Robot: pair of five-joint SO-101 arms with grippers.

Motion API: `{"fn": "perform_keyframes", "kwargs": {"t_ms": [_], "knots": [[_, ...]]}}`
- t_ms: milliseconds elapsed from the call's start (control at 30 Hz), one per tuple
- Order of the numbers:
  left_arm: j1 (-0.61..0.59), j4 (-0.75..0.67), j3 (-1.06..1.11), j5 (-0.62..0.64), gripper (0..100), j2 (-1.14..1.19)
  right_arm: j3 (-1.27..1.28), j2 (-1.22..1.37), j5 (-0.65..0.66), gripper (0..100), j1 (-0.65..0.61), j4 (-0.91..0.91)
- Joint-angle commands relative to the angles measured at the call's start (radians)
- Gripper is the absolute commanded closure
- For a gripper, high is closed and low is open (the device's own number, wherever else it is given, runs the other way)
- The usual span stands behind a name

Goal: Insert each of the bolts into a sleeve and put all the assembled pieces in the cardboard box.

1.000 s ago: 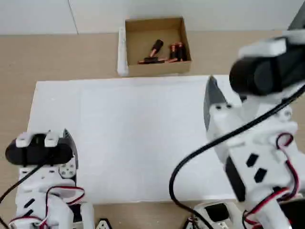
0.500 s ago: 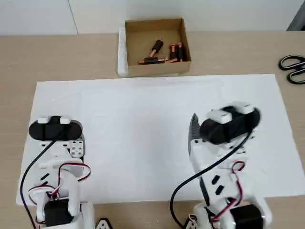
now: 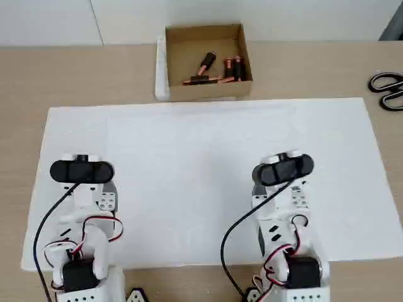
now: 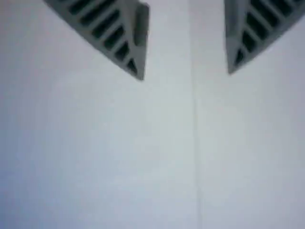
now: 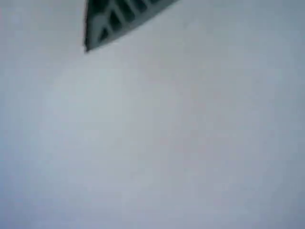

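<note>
Assembled pieces (image 3: 214,70) in the cardboard box (image 3: 204,91) overlap, too small to count. Scissors (image 3: 386,90) are cut off by the high view's edge. Left end effector (image 4: 186,74) fingers (image 4: 109,33) run off its wrist view.

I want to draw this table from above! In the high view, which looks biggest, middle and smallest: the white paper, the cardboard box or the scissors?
1. white paper, biggest by far.
2. cardboard box.
3. scissors, smallest as seen, though the picture's edge cuts them off, so their full size is unsure.
</note>
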Motion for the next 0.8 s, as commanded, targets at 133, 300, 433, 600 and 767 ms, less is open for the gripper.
{"fn": "perform_keyframes", "kwargs": {"t_ms": [133,300,433,600,767], "knots": [[0.005,0.089,0.036,0.0,89,-0.011,0.095,-0.013,0.009,84.7,0.01,-0.022],[-0.002,0.087,0.05,-0.002,89,-0.011,0.127,-0.013,0.006,84.7,0.01,-0.047],[-0.002,0.087,0.05,-0.003,89,-0.011,0.127,-0.013,0.009,84.7,0.01,-0.05],[-0.002,0.087,0.05,-0.003,89,-0.011,0.127,-0.013,0.009,84.7,0.01,-0.05],[-0.002,0.087,0.05,-0.003,89,-0.011,0.127,-0.013,0.009,84.7,0.01,-0.05]]}}
